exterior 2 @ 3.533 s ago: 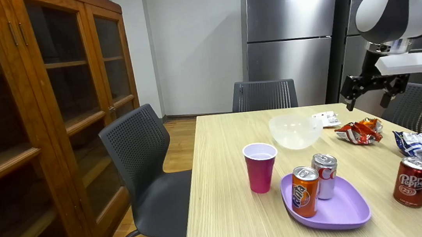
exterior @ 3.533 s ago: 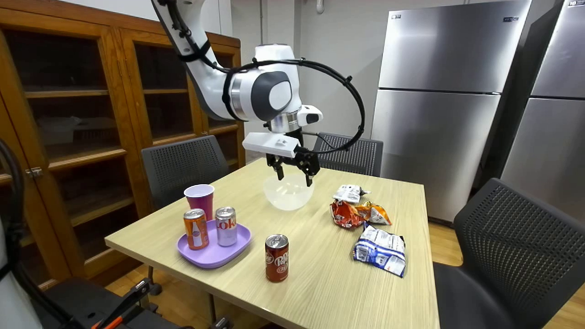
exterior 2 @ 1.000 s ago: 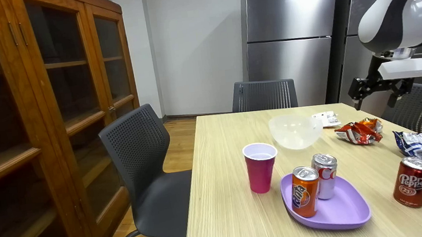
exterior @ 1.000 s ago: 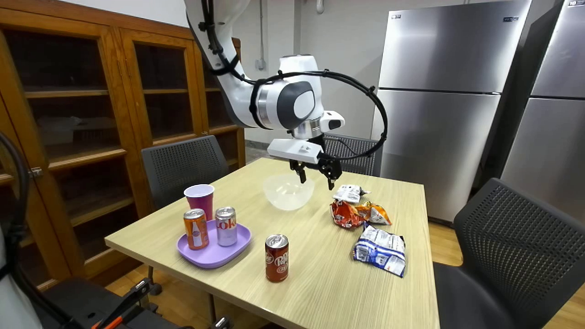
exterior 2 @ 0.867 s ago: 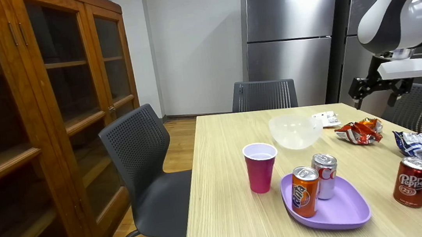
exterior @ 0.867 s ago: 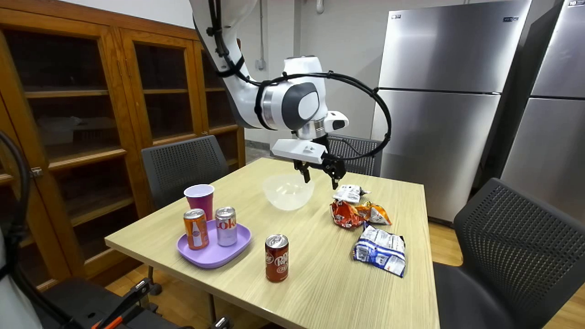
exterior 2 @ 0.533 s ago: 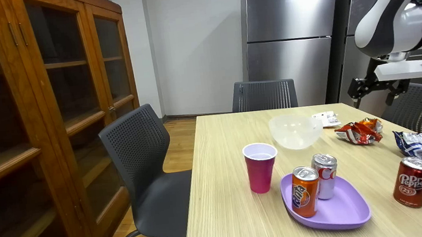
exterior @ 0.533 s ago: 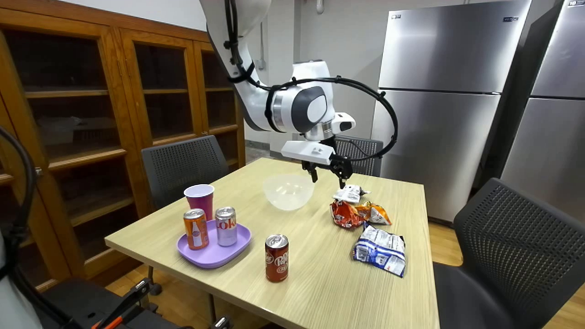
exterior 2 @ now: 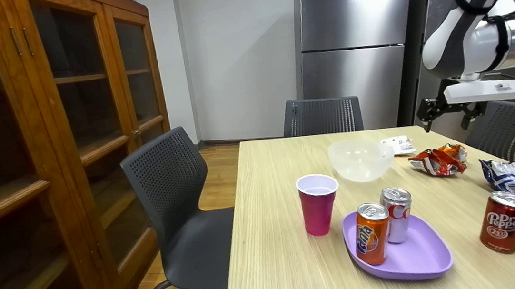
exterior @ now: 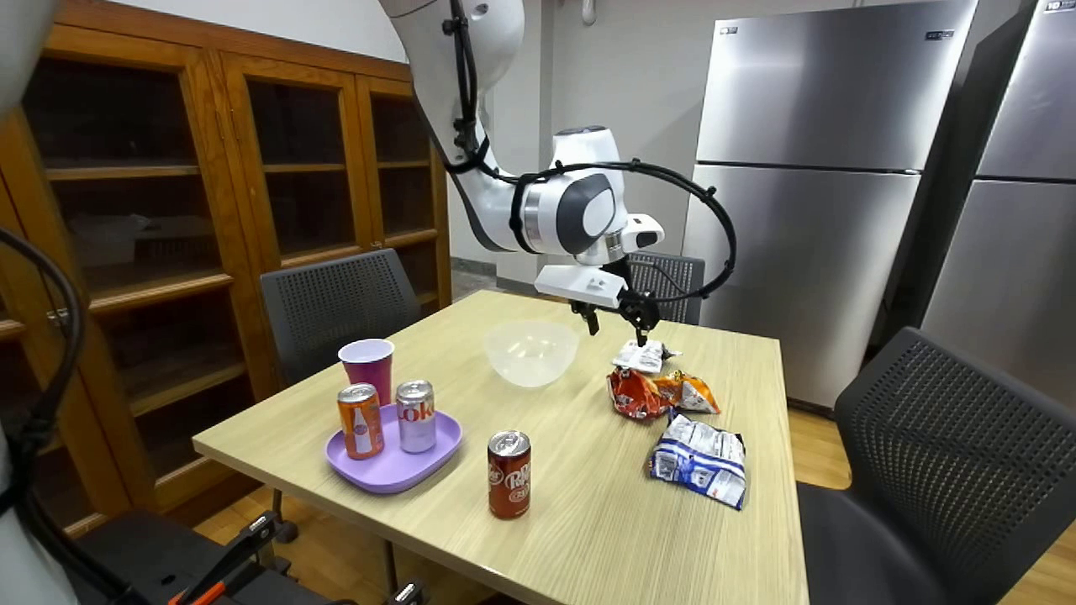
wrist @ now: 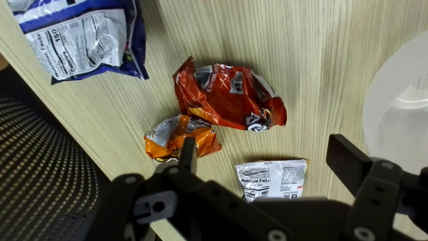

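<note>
"Red bag (wrist: 230, 97), orange bag (wrist: 174, 135), white bag (wrist: 272, 180), blue bag (wrist: 83, 43): I make that four bags. How many cans?"

"Three. The orange can (exterior 2: 373, 237) and the silver can (exterior 2: 398, 218) stand on the one tray (exterior 2: 420, 259); the dark red can (exterior 2: 505, 222) stands straight on the table (exterior 2: 274, 257), well apart from the bowl (exterior 2: 362, 167). One bowl, one cup (exterior 2: 319, 210)."

"Place them by the bowl for me."

"All four bags lie to one side of it, the blue bag farthest off. The red bag is nearer the bowl than the orange bag, and those two look to be touching. The white bag lies near the bowl too, apart from it. Cup and tray are across the bowl from the bags."

"And the gripper (exterior: 618, 337)?"

"It hangs in the air on the bags' side of the bowl, its fingers (wrist: 347, 160) spread wide apart."

"What's close to it?"

"The white bag, red bag and orange bag, all lower down. From the wrist, the white bag shows between the fingers, partly hidden by the gripper's own frame. Which of the three is nearest, I can't tell."
</note>
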Available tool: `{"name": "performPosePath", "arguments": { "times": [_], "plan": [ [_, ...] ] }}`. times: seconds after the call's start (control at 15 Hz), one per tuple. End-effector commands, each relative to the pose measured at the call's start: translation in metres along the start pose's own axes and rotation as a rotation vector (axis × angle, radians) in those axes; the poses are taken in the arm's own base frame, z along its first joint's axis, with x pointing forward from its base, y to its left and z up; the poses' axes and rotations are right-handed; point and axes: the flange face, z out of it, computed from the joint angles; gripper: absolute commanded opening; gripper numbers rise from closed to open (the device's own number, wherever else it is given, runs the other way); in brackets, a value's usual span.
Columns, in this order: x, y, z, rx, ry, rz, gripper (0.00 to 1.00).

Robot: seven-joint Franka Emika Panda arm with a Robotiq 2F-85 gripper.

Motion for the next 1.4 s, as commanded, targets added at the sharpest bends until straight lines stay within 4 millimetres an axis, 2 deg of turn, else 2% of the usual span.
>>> {"name": "performPosePath", "arguments": {
  "times": [0.0,0.6,0.67,1.33],
  "plan": [
    [0.021,-0.001,0.013,-0.014,0.008,0.058,1.0],
    [0.046,-0.005,0.037,-0.049,0.032,0.19,1.0],
    [0.034,-0.001,0.034,-0.033,0.036,0.151,1.0],
    [0.045,-0.005,0.044,-0.048,0.047,0.179,1.0]
  ]
}}
